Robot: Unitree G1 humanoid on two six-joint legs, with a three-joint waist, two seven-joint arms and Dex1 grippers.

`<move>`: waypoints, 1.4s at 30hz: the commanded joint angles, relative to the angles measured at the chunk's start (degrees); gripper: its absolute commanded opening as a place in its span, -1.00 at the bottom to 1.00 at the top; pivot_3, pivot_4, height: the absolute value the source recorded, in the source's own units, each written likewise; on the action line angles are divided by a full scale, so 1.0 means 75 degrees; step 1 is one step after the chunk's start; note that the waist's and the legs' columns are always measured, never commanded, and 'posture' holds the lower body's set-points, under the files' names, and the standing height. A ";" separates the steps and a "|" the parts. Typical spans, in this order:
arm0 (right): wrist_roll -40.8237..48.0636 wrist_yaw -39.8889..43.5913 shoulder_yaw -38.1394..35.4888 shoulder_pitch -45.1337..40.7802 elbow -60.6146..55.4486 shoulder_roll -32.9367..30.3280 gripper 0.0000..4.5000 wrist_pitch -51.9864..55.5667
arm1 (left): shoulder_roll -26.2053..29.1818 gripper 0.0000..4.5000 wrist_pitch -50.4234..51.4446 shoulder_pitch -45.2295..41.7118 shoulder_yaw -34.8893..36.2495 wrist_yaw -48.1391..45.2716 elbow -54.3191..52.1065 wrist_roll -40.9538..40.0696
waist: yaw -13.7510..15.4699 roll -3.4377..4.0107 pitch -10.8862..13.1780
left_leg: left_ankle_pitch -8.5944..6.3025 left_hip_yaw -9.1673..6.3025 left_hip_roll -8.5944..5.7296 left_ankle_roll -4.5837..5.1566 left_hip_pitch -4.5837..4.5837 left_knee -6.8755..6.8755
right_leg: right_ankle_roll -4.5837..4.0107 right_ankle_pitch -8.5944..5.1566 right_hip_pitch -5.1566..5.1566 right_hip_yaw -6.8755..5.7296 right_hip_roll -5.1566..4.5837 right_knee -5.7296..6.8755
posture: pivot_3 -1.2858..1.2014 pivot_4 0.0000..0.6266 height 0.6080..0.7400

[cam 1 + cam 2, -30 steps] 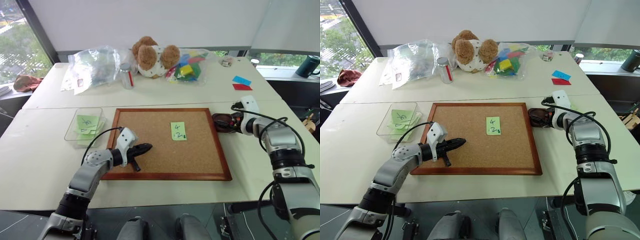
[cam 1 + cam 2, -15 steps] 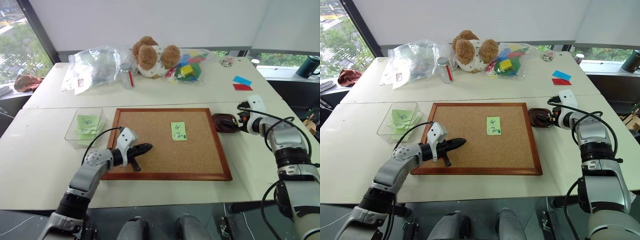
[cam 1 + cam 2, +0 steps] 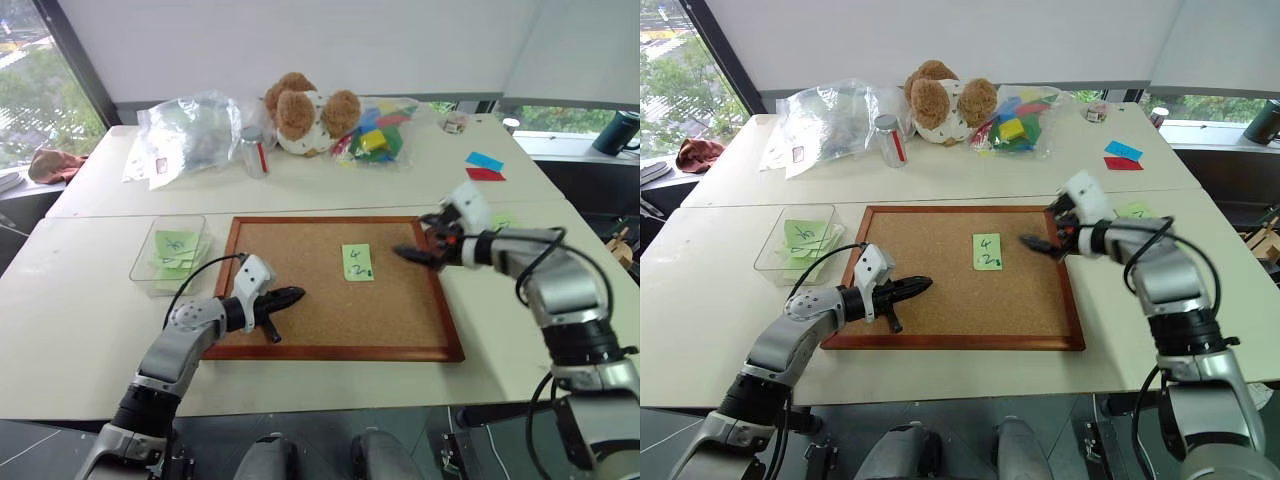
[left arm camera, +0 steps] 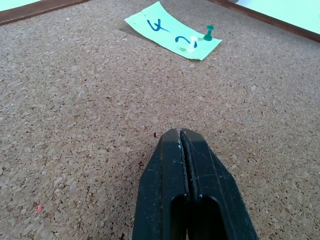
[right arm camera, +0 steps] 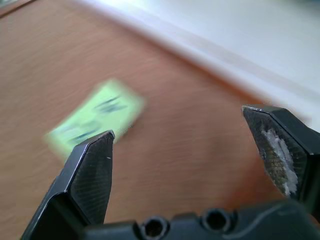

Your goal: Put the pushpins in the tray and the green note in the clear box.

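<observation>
Currently:
left tool: pressed closed, empty, frame centre-left on corkboard
right tool: spread wide, empty, centre-right
green note: frame centre, pinned by pushpins

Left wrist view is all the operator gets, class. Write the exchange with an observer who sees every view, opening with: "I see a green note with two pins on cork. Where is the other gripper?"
Observer: The right gripper hangs open above the right part of the corkboard, pointing toward the green note.
Operator: Where is the clear box?
Observer: The clear box sits on the table just left of the corkboard, with other green notes inside.
Operator: And where is my own gripper on the board?
Observer: The left gripper is shut, near the board's lower left corner, well apart from the note.
</observation>
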 commanded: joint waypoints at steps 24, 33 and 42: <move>-0.0086 -0.0307 0.0839 0.0174 -0.0156 0.0657 -0.41 0.0211 | 0.0137 -1.00 0.0213 0.0280 -0.0019 0.0123 0.0049 0.0185 | -0.0006 -0.0001 0.0001 | 0.0000 -0.0001 0.0000 0.0000 0.0000 -0.0004 | -0.0001 0.0000 -0.0005 -0.0003 0.0000 -0.0001 | 0.03 -0.52 1.00; 0.0056 -0.0297 0.0681 0.0071 -0.0312 0.0615 -0.99 0.0399 | 0.0143 -1.00 0.0230 0.0304 -0.0059 0.0133 0.0038 0.0206 | -0.0007 -0.0001 0.0001 | 0.0000 -0.0001 0.0000 0.0000 0.0000 -0.0005 | -0.0001 0.0000 -0.0006 -0.0003 0.0000 -0.0002 | 0.03 -0.52 1.00; 0.0716 -0.0412 -0.0532 -0.0500 -0.1126 0.0069 -0.99 0.1231 | 0.0153 -1.00 0.0293 0.0376 -0.0158 0.0128 0.0033 0.0247 | 0.0000 -0.0001 0.0001 | 0.0000 -0.0001 0.0000 0.0000 -0.0004 -0.0008 | -0.0001 0.0000 -0.0010 -0.0002 0.0000 -0.0005 | 0.03 -0.52 1.00</move>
